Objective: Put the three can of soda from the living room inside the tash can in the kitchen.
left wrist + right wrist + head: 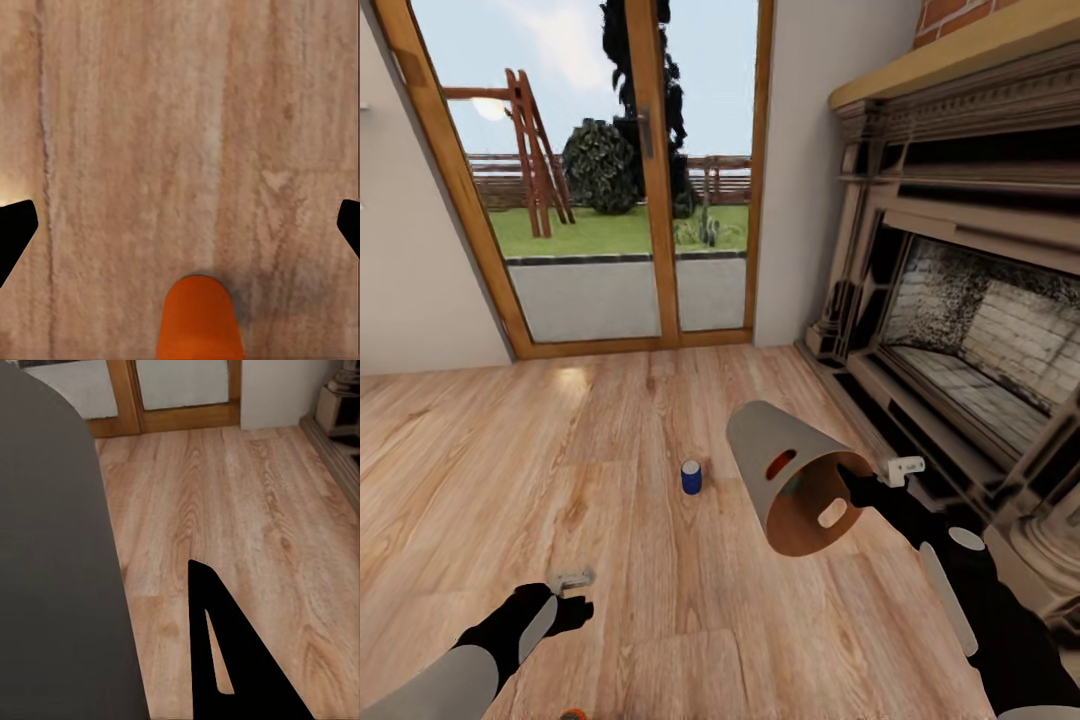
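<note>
Ahead of you a wood-framed glass door (630, 170) looks out on a lawn (600, 230), a dark bush (600, 165), a wooden swing frame (530, 150) and a fence (720, 178). Pale walls (825, 190) flank it, and wood floor (610, 470) runs beneath.

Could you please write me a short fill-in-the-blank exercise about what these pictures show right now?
1. The blue soda can stands upright on the ____ floor.
2. The right gripper holds a grey ____ tilted on its side.
3. Below the left gripper, whose jaws are spread, lies a can coloured ____.

Missing words: wood; bin; orange
</note>
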{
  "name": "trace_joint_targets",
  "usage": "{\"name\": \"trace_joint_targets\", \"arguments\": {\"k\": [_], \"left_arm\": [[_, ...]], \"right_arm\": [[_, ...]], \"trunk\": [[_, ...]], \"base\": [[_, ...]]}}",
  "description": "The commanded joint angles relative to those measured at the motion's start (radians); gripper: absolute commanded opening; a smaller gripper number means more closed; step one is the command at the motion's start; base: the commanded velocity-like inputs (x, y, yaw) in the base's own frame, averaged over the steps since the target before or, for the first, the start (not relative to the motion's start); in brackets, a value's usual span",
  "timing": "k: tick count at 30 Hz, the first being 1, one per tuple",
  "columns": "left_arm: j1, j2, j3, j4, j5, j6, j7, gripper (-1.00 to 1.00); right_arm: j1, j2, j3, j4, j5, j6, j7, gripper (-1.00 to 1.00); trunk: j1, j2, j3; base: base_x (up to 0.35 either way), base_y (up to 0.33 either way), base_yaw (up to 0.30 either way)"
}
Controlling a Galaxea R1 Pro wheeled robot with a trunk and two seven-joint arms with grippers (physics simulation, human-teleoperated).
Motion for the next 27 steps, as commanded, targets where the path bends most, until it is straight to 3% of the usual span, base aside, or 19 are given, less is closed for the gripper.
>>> {"name": "trace_joint_targets", "arguments": {"k": [1,8,20,27], "left_arm": [[0.0,-0.003,-0.002,0.0,0.0,0.0,0.001,1.0],[-0.001,-0.016,-0.027,0.0,0.0,0.0,0.003,1.0],[-0.001,-0.019,-0.032,0.0,-0.001,0.001,0.004,1.0],[0.0,-0.021,-0.033,0.0,-0.001,0.002,0.009,1.0]], "right_arm": [[-0.001,0.0,0.0,-0.002,-0.009,0.001,0.0,-1.0],[-0.001,0.001,0.0,-0.002,-0.008,0.001,0.0,-1.0],[-0.001,0.001,-0.001,-0.002,-0.007,0.001,-0.003,-1.0],[-0.001,0.0,-0.004,-0.065,-0.007,0.002,-0.005,-1.0]], "trunk": [[0.0,0.0,-0.004],[0.003,-0.002,-0.031],[0.009,-0.005,-0.077],[0.012,-0.006,-0.104]], "base": [[0.0,0.0,0.0],[0.0,0.0,0.0],[0.0,0.0,0.0],[0.0,0.0,0.0]]}}
